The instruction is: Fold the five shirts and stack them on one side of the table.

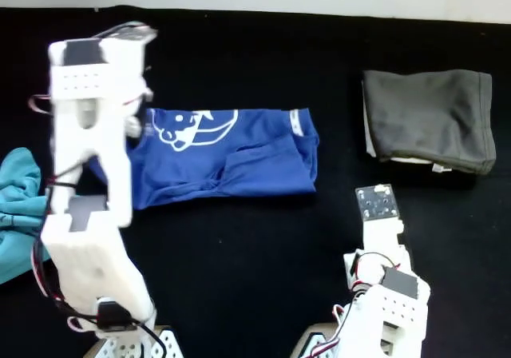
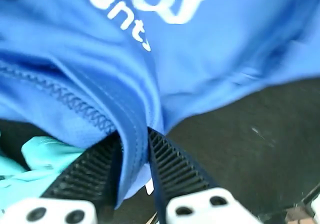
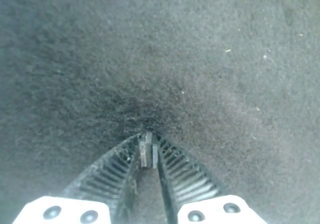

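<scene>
A blue shirt (image 1: 231, 154) with a white print lies partly folded in the middle of the black table. My left arm stands over its left end, and the left gripper (image 2: 135, 139) is shut on a fold of the blue shirt (image 2: 215, 59), with the hem pinched between the ribbed fingers (image 2: 172, 164). A folded dark grey shirt (image 1: 431, 118) sits at the back right. A teal shirt (image 1: 20, 206) lies crumpled at the left edge, and a teal shirt (image 2: 40, 154) patch shows under the blue cloth. My right gripper (image 3: 147, 144) is shut and empty, low over bare black cloth.
The black tablecloth (image 1: 263, 254) is bare in front of the blue shirt and between the two arms. The right arm's base (image 1: 383, 294) rests near the front edge. A pale wall runs behind the table.
</scene>
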Tool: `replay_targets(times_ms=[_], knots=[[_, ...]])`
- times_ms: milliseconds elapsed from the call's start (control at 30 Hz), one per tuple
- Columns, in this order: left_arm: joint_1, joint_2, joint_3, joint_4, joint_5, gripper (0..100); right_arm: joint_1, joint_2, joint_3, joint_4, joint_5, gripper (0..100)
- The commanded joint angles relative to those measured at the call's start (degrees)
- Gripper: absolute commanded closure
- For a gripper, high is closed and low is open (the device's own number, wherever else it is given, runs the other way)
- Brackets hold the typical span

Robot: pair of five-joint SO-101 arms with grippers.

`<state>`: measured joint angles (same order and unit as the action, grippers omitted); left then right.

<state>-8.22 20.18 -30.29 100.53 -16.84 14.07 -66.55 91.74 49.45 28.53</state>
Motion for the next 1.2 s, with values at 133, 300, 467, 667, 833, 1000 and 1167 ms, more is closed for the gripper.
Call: replay_targets(times_ms=[133,300,467,667,833,1000,1167], knots=[[16.7,-8.7,1.8,0.4,-0.3,99,2.1,-0.2,1.6,-1.4,0.1,99.3],[26.4,-8.7,1.7,-2.1,-0.5,99,2.1,-0.2,1.7,-1.4,0.1,99.3],[33.1,-5.2,1.7,-12.9,-0.4,99,2.2,-0.2,1.7,-1.4,0.1,99.3],[36.6,3.6,-1.8,-20.0,-0.3,99,2.2,-0.2,1.8,-1.4,0.1,99.3],[36.8,11.8,-9.7,-19.6,-0.3,99,2.2,-0.2,1.9,-1.4,0.1,99.3],[35.4,17.5,-19.1,-16.7,-0.3,92,2.2,-0.2,1.9,-1.3,0.1,99.3],[31.4,19.1,-28.2,-9.3,-0.3,79,2.2,-0.2,1.9,-1.3,0.1,99.3]])
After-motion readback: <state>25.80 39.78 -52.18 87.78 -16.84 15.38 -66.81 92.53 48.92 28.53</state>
